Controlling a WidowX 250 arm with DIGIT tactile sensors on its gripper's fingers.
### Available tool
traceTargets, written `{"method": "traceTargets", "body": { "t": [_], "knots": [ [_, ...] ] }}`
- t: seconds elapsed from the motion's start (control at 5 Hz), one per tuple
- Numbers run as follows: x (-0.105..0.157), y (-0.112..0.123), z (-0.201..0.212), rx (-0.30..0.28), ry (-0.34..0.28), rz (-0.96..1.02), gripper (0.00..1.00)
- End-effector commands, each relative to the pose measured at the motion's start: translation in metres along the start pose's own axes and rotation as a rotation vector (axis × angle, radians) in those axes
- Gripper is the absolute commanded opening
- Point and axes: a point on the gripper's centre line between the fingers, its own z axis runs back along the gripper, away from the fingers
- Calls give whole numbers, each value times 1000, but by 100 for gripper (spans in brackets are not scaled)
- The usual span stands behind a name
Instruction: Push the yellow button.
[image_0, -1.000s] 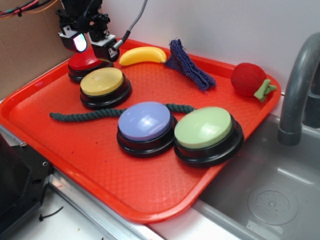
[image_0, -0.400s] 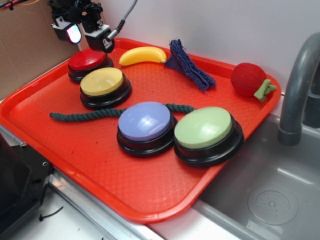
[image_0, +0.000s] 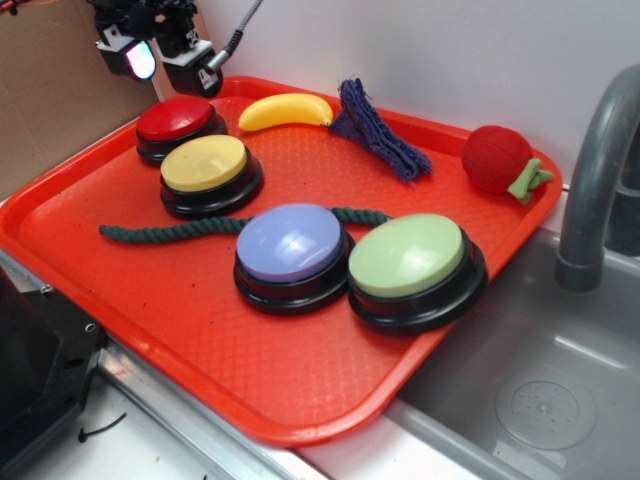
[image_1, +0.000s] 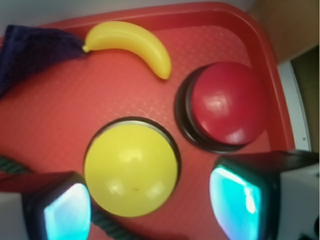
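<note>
The yellow button (image_0: 204, 163) with a black base sits on the left part of the red tray (image_0: 150, 290), just in front of the red button (image_0: 175, 119). In the wrist view the yellow button (image_1: 131, 168) lies below and between my fingers (image_1: 235, 200), with the red button (image_1: 227, 103) up to the right. My gripper (image_0: 160, 60) hangs in the air above the tray's left part, above the yellow button. It is open and empty.
A purple button (image_0: 291, 243) and a larger pale green button (image_0: 408, 256) sit toward the tray's front. A dark green rope (image_0: 165, 232) lies between the buttons. A toy banana (image_0: 285, 111), blue cloth (image_0: 380, 130) and red ball (image_0: 497, 158) line the back. A sink faucet (image_0: 600, 170) stands at right.
My gripper has risen higher above the yellow button and moved up and to the left, away from the tray surface.
</note>
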Motion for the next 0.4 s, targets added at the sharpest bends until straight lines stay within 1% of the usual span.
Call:
{"method": "traceTargets", "body": {
  "t": [0.0,0.2],
  "knots": [
    [2,5,26,-22,-104,-7,100],
    [-6,7,31,55,-115,9,100]
  ]
}}
